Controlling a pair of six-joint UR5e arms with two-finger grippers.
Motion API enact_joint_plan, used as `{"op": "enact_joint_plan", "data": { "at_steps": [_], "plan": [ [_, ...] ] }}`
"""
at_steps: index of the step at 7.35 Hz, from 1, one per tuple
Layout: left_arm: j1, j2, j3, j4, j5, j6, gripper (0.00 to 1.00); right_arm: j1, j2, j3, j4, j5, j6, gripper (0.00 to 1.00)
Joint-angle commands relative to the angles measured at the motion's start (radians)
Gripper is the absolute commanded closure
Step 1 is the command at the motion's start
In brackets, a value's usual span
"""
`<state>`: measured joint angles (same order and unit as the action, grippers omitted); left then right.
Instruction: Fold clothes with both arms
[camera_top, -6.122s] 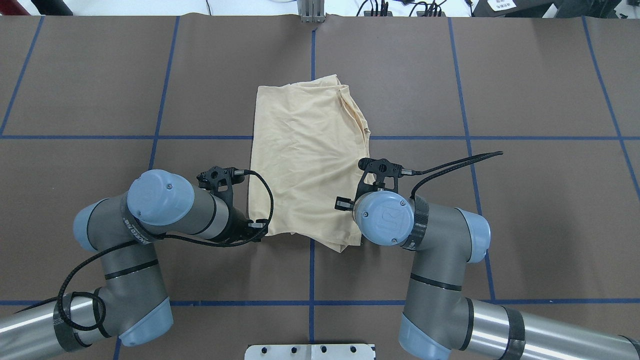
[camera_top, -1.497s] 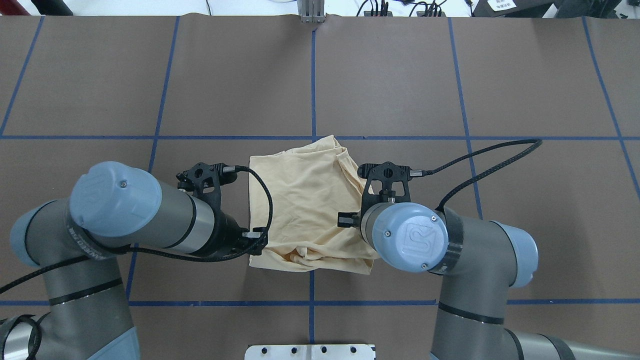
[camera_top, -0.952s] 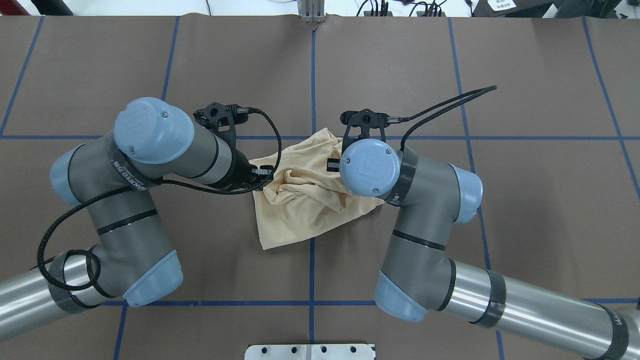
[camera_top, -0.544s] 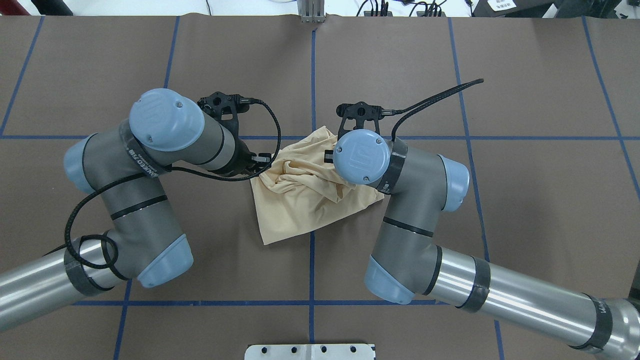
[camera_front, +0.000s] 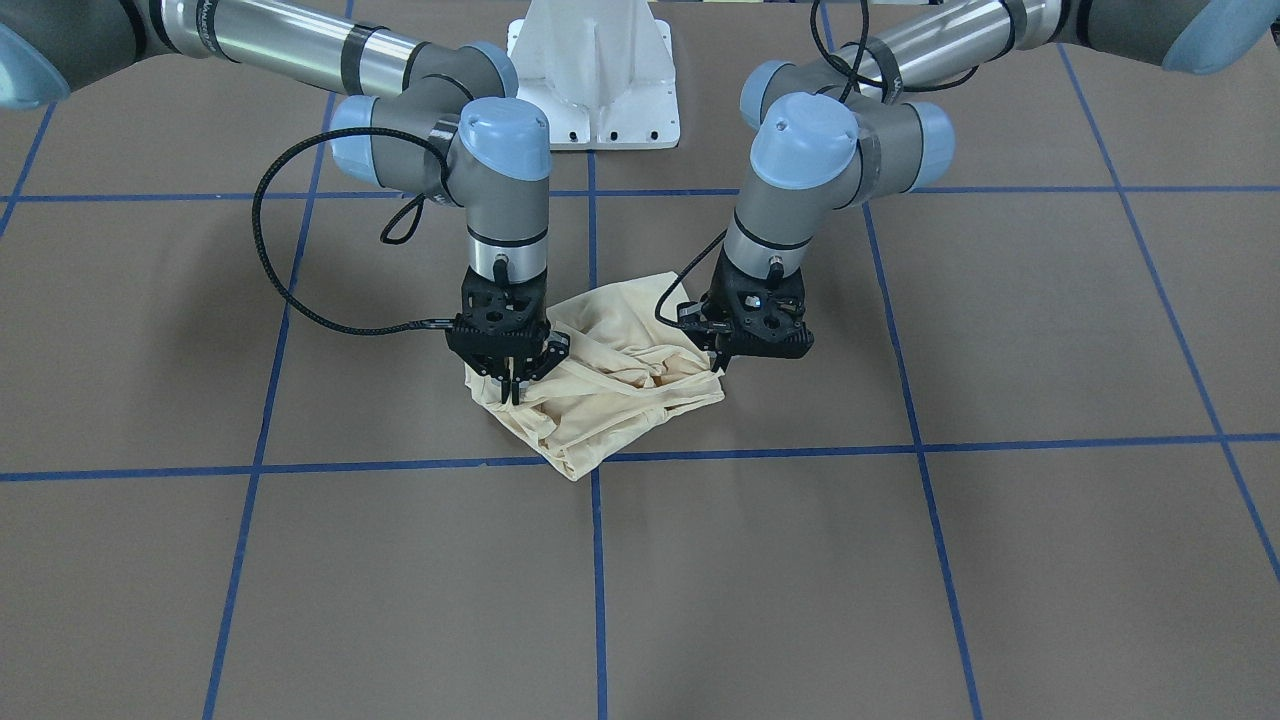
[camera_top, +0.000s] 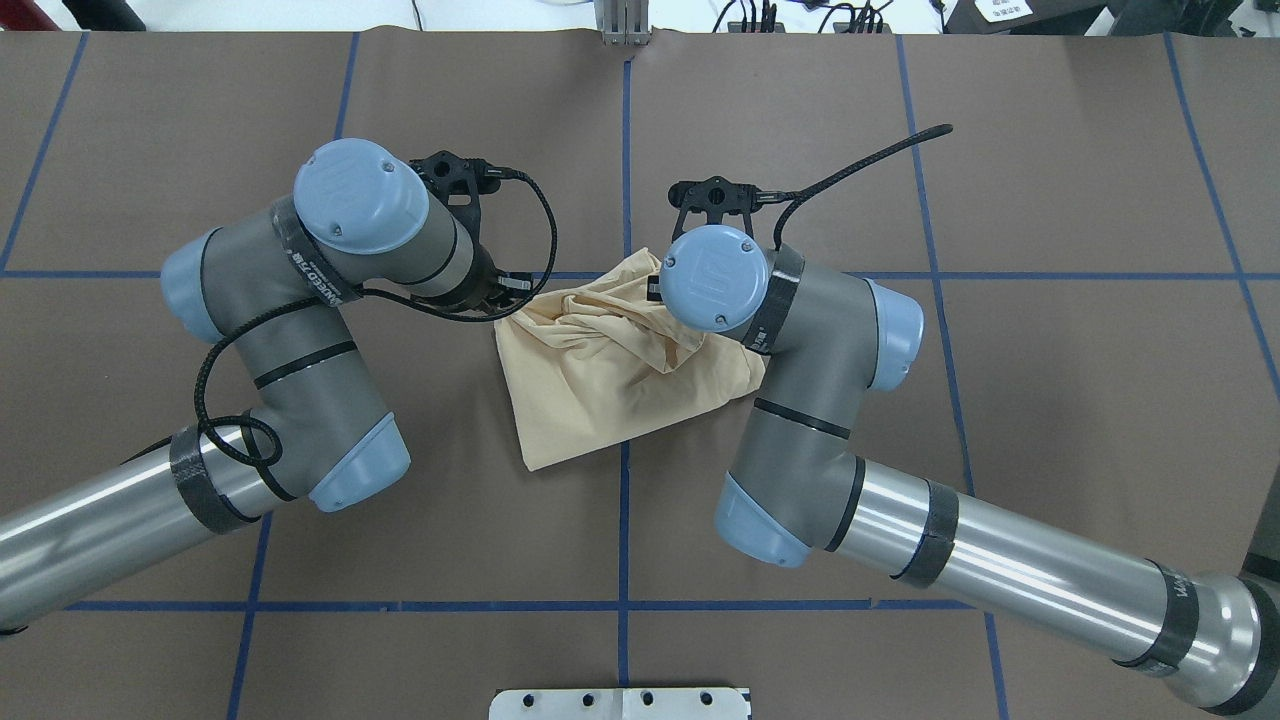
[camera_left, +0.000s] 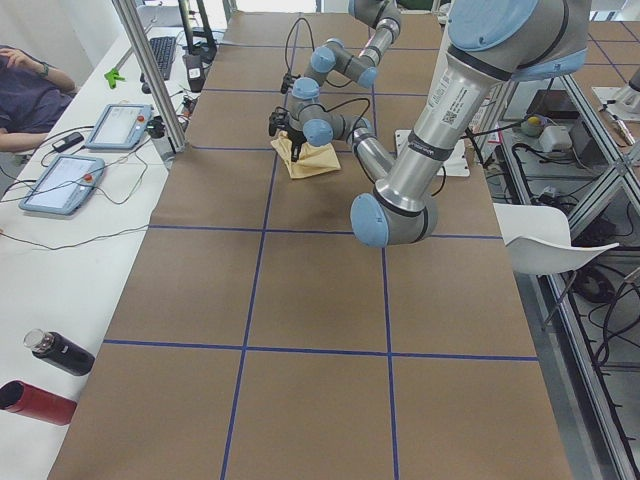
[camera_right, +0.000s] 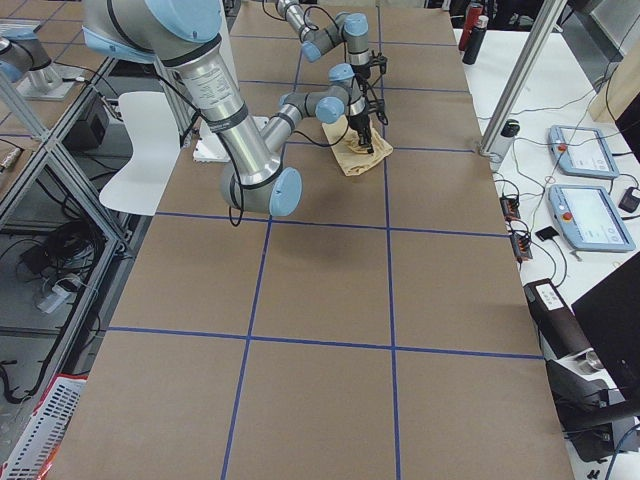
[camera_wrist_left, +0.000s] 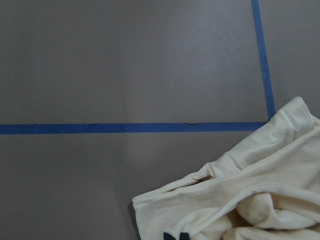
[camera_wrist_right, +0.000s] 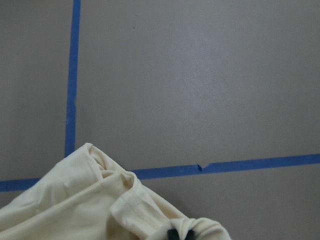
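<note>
Cream knit, thin and limp. Left gripper (camera_front: 718, 362) is clamped on a shirt edge, right at the blue tape line (camera_top: 1050, 275). A second and a half ago it sat well back on the robot's side of that line.

Shirt (camera_top: 590, 390) lies just on the robot's side of the line, far edge touching it. It is now roughly half as long, its near hem carried forward over the rest. Top layer is rumpled; the bottom layer is skewed, one corner pointing away from the line.

Right gripper (camera_front: 513, 388) is likewise pinched on cloth at the line, having travelled forward in step.

Reading: cross fold made, hem about at its landing place. Release seems due; smoothing probably needed.
</note>
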<state>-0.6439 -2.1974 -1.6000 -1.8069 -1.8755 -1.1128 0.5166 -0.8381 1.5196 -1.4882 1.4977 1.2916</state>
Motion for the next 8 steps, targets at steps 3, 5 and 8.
{"op": "enact_joint_plan", "data": {
  "at_steps": [3, 5, 8],
  "plan": [
    [-0.045, 0.022, 0.006, -0.060, -0.010, 0.129, 0.00, 0.091, 0.053, -0.001, -0.007, 0.189, -0.041, 0.00],
    [-0.051, 0.039, 0.005, -0.060, -0.010, 0.169, 0.00, 0.042, 0.054, 0.062, -0.117, 0.188, -0.023, 0.00],
    [-0.051, 0.041, 0.005, -0.060, -0.010, 0.169, 0.00, -0.097, 0.047, 0.102, -0.221, 0.094, -0.043, 0.21]
  ]
}}
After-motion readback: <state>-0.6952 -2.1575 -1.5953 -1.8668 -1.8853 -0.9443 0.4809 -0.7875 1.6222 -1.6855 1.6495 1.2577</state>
